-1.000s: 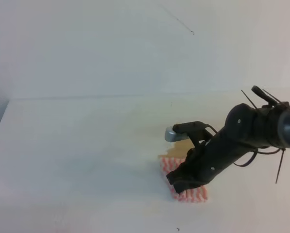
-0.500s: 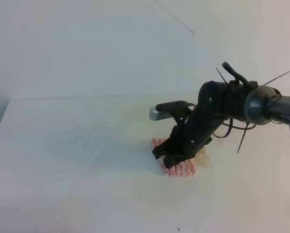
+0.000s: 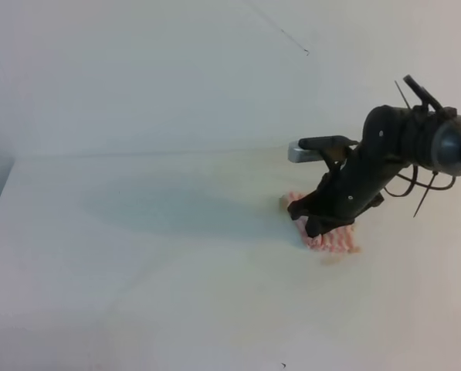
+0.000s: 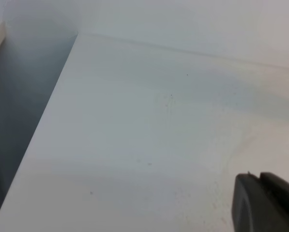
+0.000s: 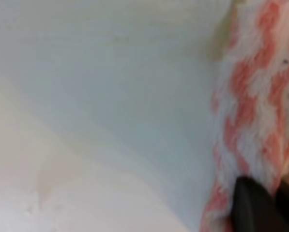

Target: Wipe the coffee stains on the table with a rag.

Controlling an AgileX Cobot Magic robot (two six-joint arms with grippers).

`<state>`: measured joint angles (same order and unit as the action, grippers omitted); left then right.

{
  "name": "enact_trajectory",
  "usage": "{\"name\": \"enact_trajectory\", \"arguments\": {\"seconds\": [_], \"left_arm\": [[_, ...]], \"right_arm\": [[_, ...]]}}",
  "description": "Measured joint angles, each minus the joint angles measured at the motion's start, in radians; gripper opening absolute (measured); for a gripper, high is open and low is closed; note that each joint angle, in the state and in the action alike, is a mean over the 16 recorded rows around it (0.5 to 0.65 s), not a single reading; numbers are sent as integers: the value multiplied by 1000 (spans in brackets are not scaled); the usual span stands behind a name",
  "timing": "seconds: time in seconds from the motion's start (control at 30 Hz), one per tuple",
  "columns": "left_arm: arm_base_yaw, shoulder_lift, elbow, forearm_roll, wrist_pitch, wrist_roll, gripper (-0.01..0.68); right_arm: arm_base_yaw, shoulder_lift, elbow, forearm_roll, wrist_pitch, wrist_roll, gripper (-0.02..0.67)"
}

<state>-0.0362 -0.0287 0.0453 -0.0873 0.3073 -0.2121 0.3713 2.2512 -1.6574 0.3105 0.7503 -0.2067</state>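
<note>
The rag, red-pink and white zigzag, lies on the white table right of centre, partly under my right gripper. The gripper is shut on the rag and presses it onto the tabletop. In the right wrist view the rag fills the right side, with the dark fingertips on it at the bottom. Of the coffee stains, only a faint tan smear shows just in front of the rag, and a tan trace at the rag's edge. Only a dark finger piece of my left gripper shows.
The wall meets the table's far edge behind the arm. The table's left edge drops off to a dark floor. The right arm's body and loose cable ties hang over the right side.
The right gripper has dragged the rag from the front first left and back, then right and further back. The tan patch visible beside the rag a second ago no longer shows.
</note>
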Motion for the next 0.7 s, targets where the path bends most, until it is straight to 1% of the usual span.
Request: {"name": "enact_trajectory", "arguments": {"seconds": [0.5, 0.7], "left_arm": [[0, 0, 0, 0, 0, 0, 1], [0, 0, 0, 0, 0, 0, 1]], "right_arm": [[-165, -38, 7, -28, 20, -42, 18], [-206, -34, 7, -41, 48, -64, 18]]}}
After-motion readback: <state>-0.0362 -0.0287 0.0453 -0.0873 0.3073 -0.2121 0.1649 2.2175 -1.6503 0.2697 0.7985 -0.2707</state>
